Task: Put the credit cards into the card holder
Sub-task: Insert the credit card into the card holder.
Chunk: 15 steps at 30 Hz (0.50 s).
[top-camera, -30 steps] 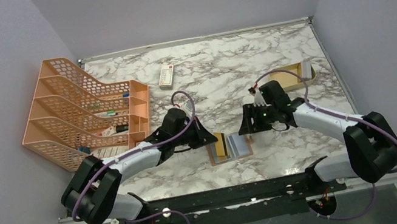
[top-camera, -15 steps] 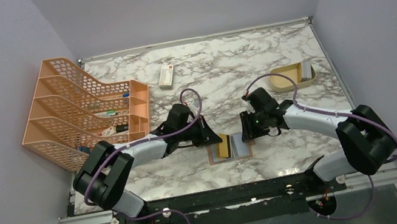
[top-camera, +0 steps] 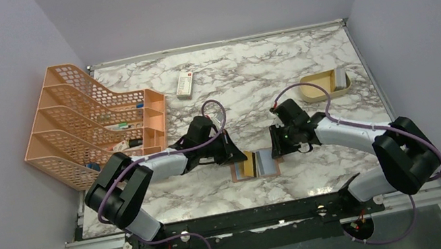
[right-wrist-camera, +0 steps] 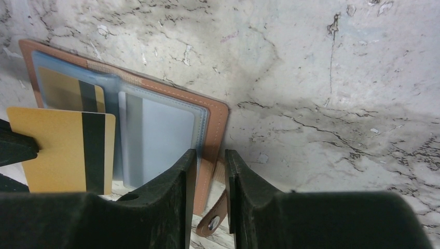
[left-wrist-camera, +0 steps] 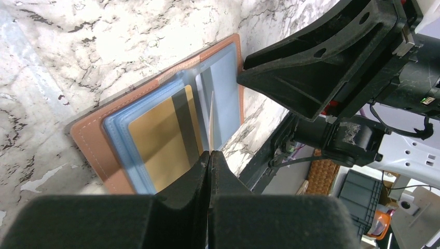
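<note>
Both hands have been drawn in to the one card holder [right-wrist-camera: 214, 129] at the table's [top-camera: 263, 69] near centre; its right edge is straddled by the narrowed right hand [right-wrist-camera: 207, 155], grip untellable. One gold credit card [right-wrist-camera: 52, 150] is pinched in the clamped left hand [left-wrist-camera: 209, 154], a second card [right-wrist-camera: 65, 89] sleeved inside.

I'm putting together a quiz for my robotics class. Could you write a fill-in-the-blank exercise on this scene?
1. The brown card holder lies ____ on the marble table, its inner sleeves showing.
2. The card pinched by the left end effector is ____ with a black stripe.
3. The mesh file rack at the table's left edge is coloured ____.

Missing words: open; gold; orange.
</note>
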Each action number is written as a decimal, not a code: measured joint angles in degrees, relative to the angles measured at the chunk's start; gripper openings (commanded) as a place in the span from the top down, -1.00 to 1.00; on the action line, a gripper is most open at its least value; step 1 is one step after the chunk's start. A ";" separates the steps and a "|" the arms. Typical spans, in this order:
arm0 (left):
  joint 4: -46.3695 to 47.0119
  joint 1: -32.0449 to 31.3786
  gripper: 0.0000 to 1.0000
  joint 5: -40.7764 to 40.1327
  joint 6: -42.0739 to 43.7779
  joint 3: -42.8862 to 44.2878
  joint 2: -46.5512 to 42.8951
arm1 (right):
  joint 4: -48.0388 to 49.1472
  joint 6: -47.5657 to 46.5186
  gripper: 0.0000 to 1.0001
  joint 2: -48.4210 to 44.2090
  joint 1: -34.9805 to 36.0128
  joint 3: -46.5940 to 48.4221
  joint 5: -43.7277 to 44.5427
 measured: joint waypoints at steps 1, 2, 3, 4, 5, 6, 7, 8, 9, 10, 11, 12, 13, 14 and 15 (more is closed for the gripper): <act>0.00 0.00 1.00 0.00 0.00 0.00 0.02 | 0.00 0.00 0.48 0.00 0.02 -0.22 0.00; 0.00 0.00 1.00 0.00 0.00 0.00 0.07 | 0.07 0.00 0.48 0.00 0.00 -0.31 0.00; 0.02 0.00 1.00 -0.02 0.00 0.00 0.13 | 0.15 0.02 0.49 0.00 0.00 -0.33 0.00; 0.02 0.00 1.00 -0.02 -0.02 0.00 0.20 | 0.26 0.02 0.49 -0.02 0.00 -0.37 0.00; 0.02 0.00 1.00 -0.02 -0.04 0.00 0.26 | 0.31 0.02 0.49 0.00 0.00 -0.37 0.00; 0.02 0.00 1.00 -0.04 -0.04 0.00 0.33 | 0.33 0.02 0.49 -0.02 0.02 -0.39 0.00; 0.02 0.00 1.00 -0.04 -0.04 0.00 0.42 | 0.39 0.02 0.49 -0.02 0.00 -0.42 0.00; 0.04 0.00 1.00 -0.04 -0.04 0.00 0.55 | 0.42 0.02 0.49 -0.02 0.00 -0.42 0.00; 0.09 0.00 1.00 -0.07 -0.04 0.00 0.70 | 0.44 0.02 0.49 -0.02 0.00 -0.42 0.00; 0.11 0.00 1.00 -0.04 -0.04 0.00 0.90 | 0.44 0.02 0.50 -0.02 0.02 -0.44 -0.02; 0.20 0.00 1.00 -0.07 -0.07 0.00 1.09 | 0.48 0.02 0.50 -0.02 0.00 -0.46 -0.02; 0.28 0.00 1.00 -0.07 -0.07 0.00 1.31 | 0.52 0.02 0.51 -0.04 0.00 -0.48 0.00; 0.37 0.00 1.00 -0.07 -0.07 0.00 1.57 | 0.63 0.02 0.52 -0.11 0.00 -0.59 0.00; 0.42 0.00 1.00 -0.09 -0.09 0.00 1.77 | 0.74 0.02 0.52 -0.20 0.00 -0.70 -0.02; 0.50 0.00 1.00 -0.09 -0.11 0.00 2.05 | 0.87 0.02 0.53 -0.26 0.00 -0.81 0.00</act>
